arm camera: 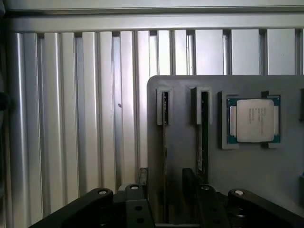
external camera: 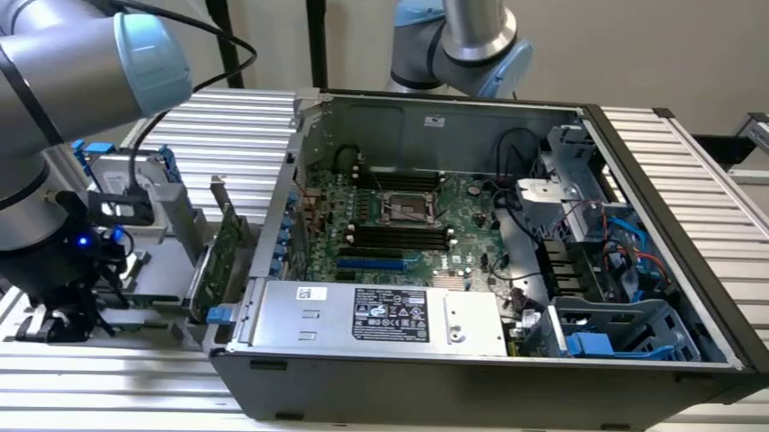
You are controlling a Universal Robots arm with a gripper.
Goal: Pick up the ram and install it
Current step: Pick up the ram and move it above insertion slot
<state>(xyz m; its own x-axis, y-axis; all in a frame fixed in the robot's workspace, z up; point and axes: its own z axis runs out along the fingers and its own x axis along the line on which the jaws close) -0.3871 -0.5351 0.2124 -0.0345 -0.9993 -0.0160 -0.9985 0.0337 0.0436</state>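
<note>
Robot hand (arm camera: 165, 192) low over the ram (arm camera: 165, 142), which stands on edge in a grey holder (arm camera: 180, 156) on the bench (arm camera: 71, 118).
Its two fingers stand apart on either side of the slim stick, gripping nothing. The wrist view adds a second green stick (arm camera: 203, 137) and a silver processor chip (arm camera: 254, 120) alongside. The exterior view shows the open computer case (external camera: 481, 360) well apart, toward that view's right.
</note>
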